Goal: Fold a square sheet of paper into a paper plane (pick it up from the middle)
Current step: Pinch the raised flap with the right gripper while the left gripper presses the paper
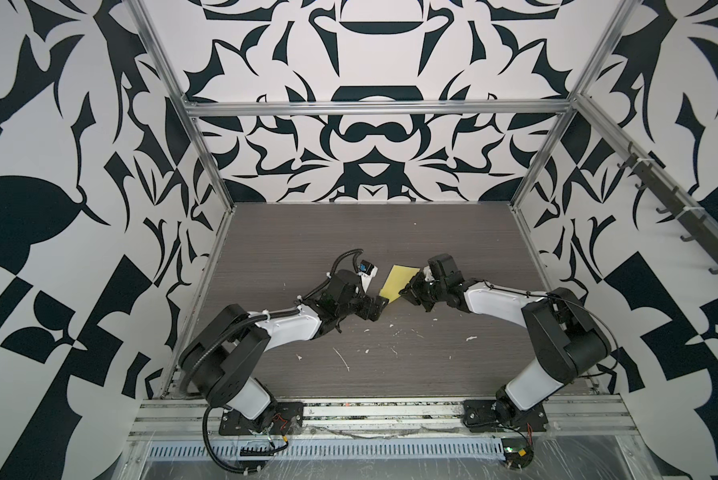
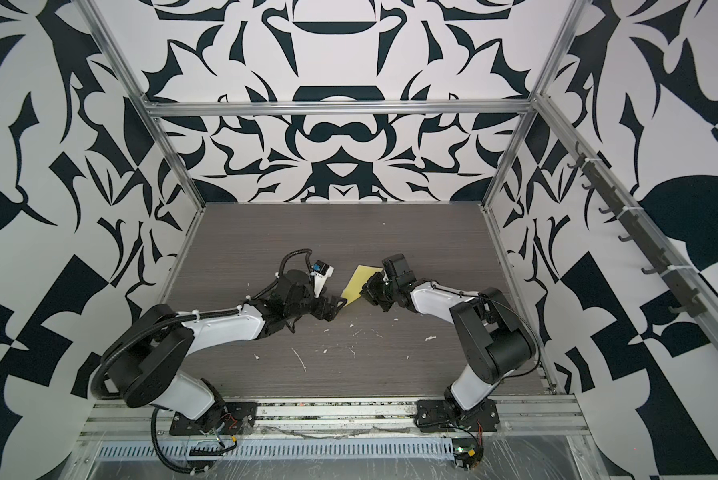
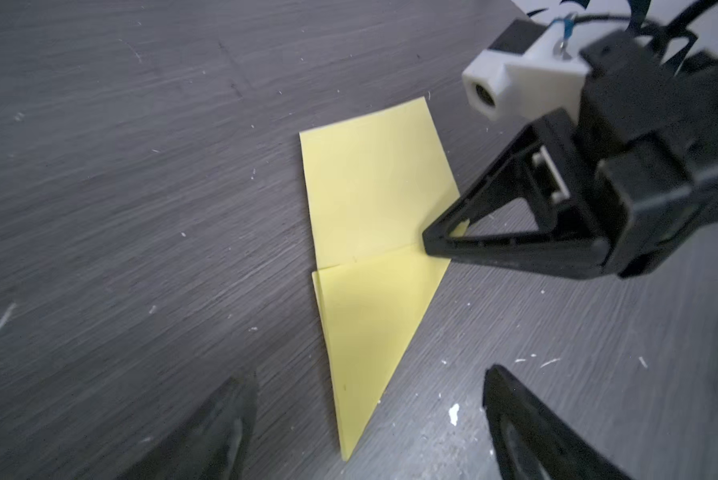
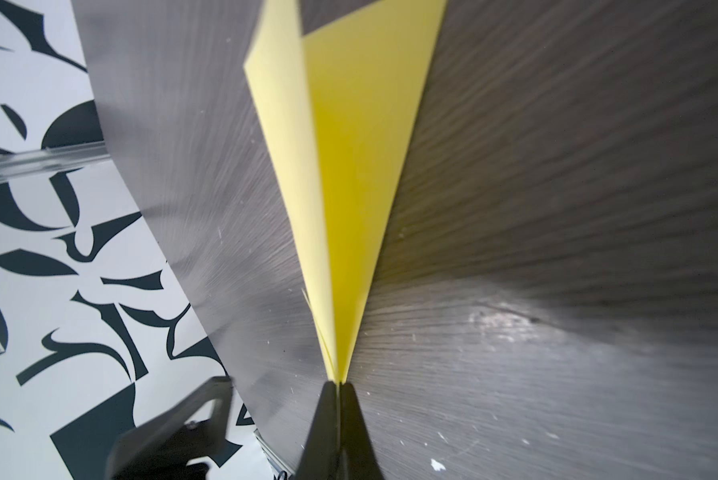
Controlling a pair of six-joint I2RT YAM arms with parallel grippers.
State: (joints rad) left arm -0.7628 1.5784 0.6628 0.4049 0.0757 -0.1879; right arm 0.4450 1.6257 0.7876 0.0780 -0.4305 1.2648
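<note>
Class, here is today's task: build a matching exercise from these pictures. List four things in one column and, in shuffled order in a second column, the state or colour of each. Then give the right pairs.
Column one:
1. left gripper
2. right gripper
3. sheet of paper
4. small flecks

Column two:
A. yellow, creased
B. open, holding nothing
C. white, scattered
D. shut on the sheet's edge

Pairs: 1-B; 2-D; 3-A; 4-C
</note>
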